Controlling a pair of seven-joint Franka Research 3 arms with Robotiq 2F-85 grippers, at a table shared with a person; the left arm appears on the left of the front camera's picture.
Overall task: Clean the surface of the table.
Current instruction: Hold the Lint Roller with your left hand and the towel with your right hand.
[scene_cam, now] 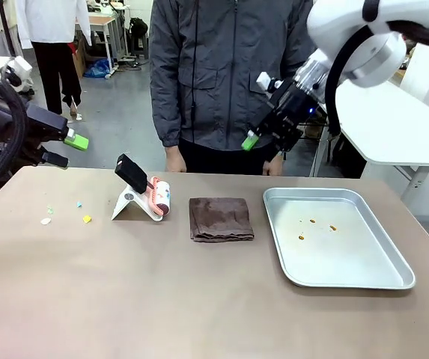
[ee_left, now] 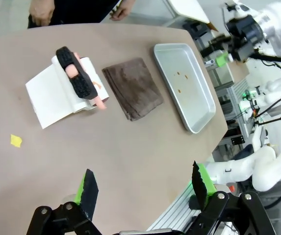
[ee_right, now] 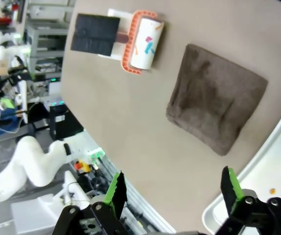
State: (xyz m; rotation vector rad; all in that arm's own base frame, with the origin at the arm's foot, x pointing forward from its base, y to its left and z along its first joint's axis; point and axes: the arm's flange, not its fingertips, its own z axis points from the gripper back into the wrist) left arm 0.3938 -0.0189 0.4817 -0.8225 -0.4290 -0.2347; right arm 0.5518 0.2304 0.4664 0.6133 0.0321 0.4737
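You have the large matte brownish-taupe table stretching across the front view, from the robot's side to the person in a grey zip jacket who stands at its far edge. Your left gripper hangs raised near the table's far left corner, its green-padded fingers spread apart with nothing between them; the left wrist view shows the same wide gap over the bare top. Your right gripper is up in front of the person, above the far edge near the tray, and is likewise spread wide and empty. Left of centre, a lint roller with a black handle and orange frame leans on a white folded stand. Near its right side, not touching it, lies a dark brown folded cloth. Further right sits a shiny rectangular metal tray holding a few small orange-brown crumbs. Toward the left edge, small scraps lie on the bare top: a yellow bit, a pale bit, a tiny blue fleck and a green fleck.
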